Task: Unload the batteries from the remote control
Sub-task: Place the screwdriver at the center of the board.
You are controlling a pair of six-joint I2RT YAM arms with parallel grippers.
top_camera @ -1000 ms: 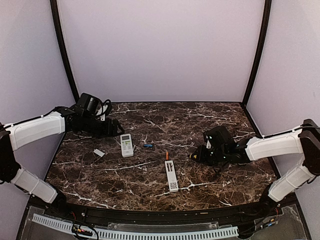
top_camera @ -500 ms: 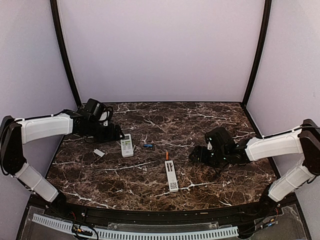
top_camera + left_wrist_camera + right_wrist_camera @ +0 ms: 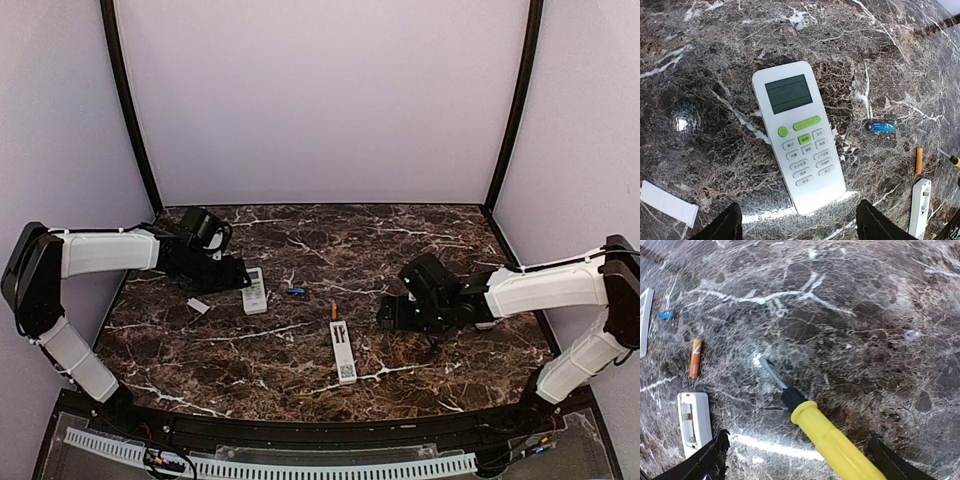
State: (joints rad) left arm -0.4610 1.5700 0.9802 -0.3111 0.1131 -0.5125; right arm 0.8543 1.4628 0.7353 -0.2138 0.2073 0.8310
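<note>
1. Far left on the marble table (image 3: 300,240), a flat white cover (image 3: 667,204) lies by itself, near the left gripper.
2. Just right of it, the left gripper (image 3: 799,227) hangs low over the near end of the broad remote (image 3: 797,135). Its jaws are spread wide, one finger on each side of that end, and they grip nothing.
3. The broad remote lies face up, its screen and buttons showing.
4. Right of that remote, a blue battery (image 3: 880,127) lies loose on the table.
5. Farther right, an orange battery (image 3: 695,358) lies loose, just beyond the far end of a slim remote (image 3: 692,422).
6. The slim remote's battery compartment is open; what sits inside is too small to tell.
7. Right again, a yellow-handled screwdriver (image 3: 830,437), just let go, is still above the table between the fingers of the right gripper (image 3: 797,460). Those jaws stand wide, and neither finger visibly touches the handle.
</note>
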